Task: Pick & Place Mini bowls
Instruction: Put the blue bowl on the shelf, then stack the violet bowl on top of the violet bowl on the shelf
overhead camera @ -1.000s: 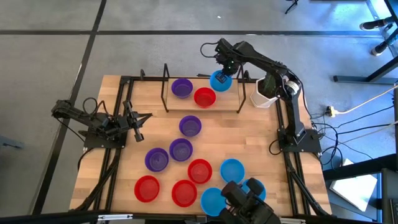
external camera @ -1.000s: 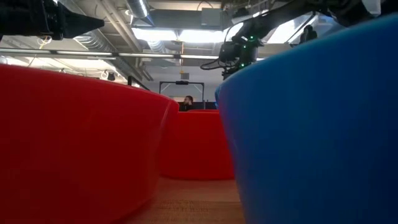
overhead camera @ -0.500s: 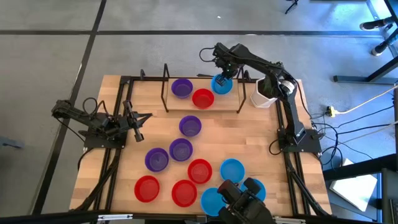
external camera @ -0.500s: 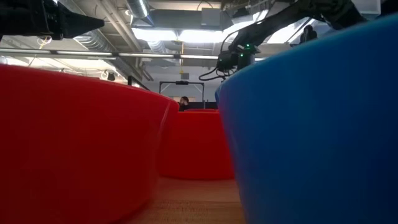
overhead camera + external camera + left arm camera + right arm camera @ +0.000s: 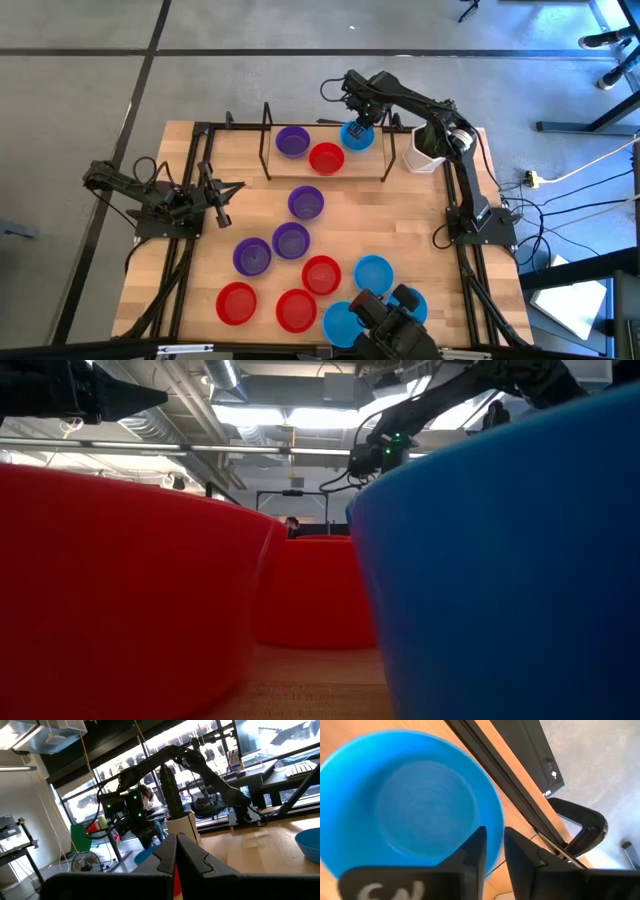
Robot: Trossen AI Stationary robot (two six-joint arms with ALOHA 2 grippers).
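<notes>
A light blue mini bowl sits upright on the wood near the table's far edge, beside a red bowl and a purple bowl. My right gripper points down at its rim, slightly open, one finger inside the bowl and one outside. Several more purple, red and blue mini bowls lie over the middle and near part of the table, such as a purple one. My left gripper waits shut at the table's left side, holding nothing. My right gripper comes from above at the blue bowl's rim. One finger is inside the bowl and the other outside, with a narrow gap between them. I cannot tell whether either finger touches the rim. The bowl's base rests on a raised wooden shelf.
A black wire frame stands around the three far bowls. A white pot stands right of it under the right arm. In the low view a red bowl and a blue bowl stand close up and hide most of the table.
My right gripper has come down a little with the blue bowl, setting it on the wood next to the red bowl at the far edge. It has then begun to open.
</notes>
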